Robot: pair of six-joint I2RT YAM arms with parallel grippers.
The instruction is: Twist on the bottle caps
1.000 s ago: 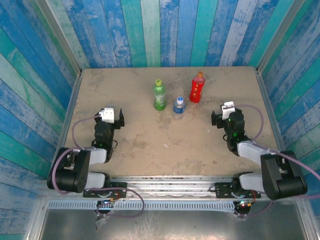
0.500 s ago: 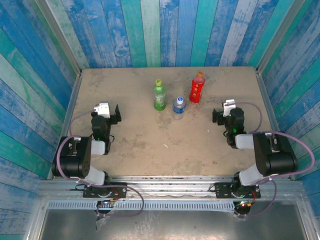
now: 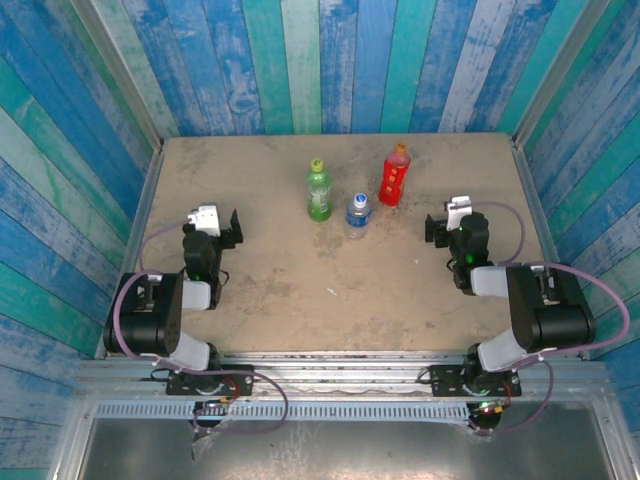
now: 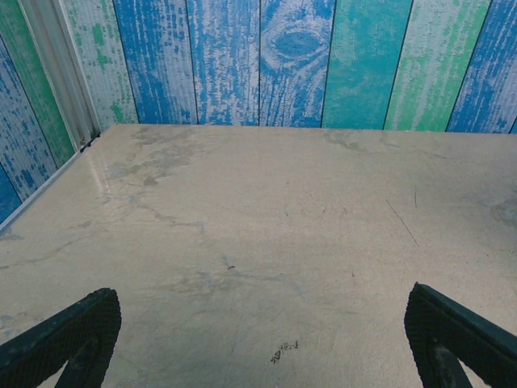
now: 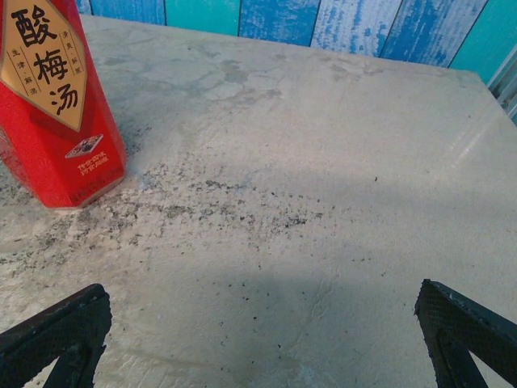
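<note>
Three bottles stand upright toward the far middle of the surface. They are a green bottle topped by a yellow-green cap, a short clear bottle with a blue cap, and a red bottle with an orange cap. The left jaws and the right jaws are both spread wide and hold nothing, one on each side and apart from the bottles.

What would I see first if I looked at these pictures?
A green bottle, a short clear bottle and a red bottle stand together toward the far middle of the table. Bright blue and green planks wall it in. The left arm and right arm sit near the front, jaws wide open.
</note>
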